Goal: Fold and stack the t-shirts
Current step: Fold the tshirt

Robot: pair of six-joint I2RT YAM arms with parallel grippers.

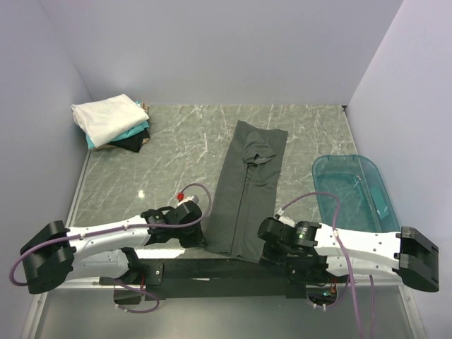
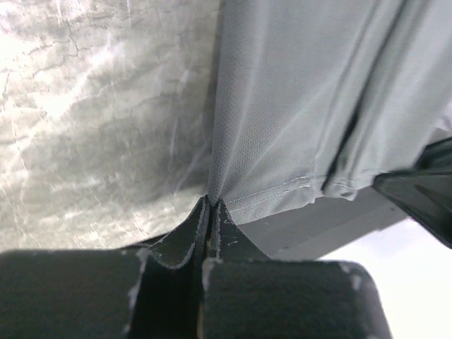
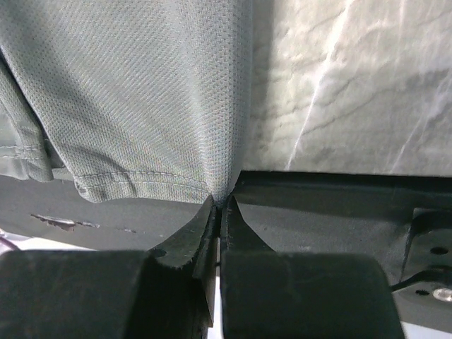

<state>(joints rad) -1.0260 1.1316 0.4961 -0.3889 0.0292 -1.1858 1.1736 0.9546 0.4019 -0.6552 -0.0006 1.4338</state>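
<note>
Charcoal-grey t-shirt lies as a long narrow strip down the middle of the tabletop, its sides already folded in and its hem at the near edge between the two arms. The left gripper is closed tight on the near left hem corner and the right gripper on the near right one, so the step in hand looks like the crosswise fold. I judge the next move calls for lifting both corners together and carrying them evenly toward the far end, keeping the hem taut so the strip doesn't skew. The wrist views confirm what the top view cannot: cloth is pinched between the fingers of the left gripper and of the right gripper, right at the stitched hem. Only the top view shows the destination, a stack in the far left corner of white shirt over teal shirt and black shirt, and the blue plastic tub at right.
</note>
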